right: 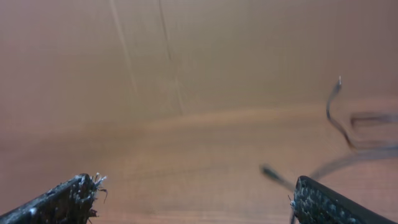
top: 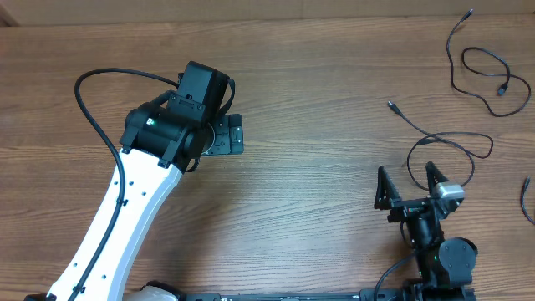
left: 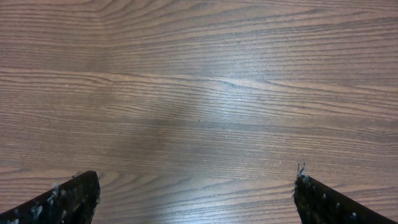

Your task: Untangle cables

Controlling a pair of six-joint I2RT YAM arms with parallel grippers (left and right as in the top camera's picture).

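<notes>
The wooden table [top: 318, 217] shows in every view. The white left arm [top: 125, 217] reaches diagonally from the near edge to the table's left-centre, with a thick black cord [top: 88, 104] arching beside it. The shorter, black right arm [top: 435, 242] sits at the near right. The left gripper [left: 194, 183] has its jaws spread wide over bare wood, nothing between them. The right gripper [top: 408, 182] is likewise spread wide and holds nothing. The cables [top: 451, 140] all lie on the right part of the table, apart from one another as seen from overhead. The far cable [top: 481, 71] curls in loose loops by the far right corner. The middle cable [top: 430, 136] runs from a small plug [top: 390, 104] into a loop that comes down to the right gripper's fingertips, possibly between them; the right wrist view is too blurred to say whether it touches. A third cable [top: 527, 201] shows only as a short stretch at the right edge.
</notes>
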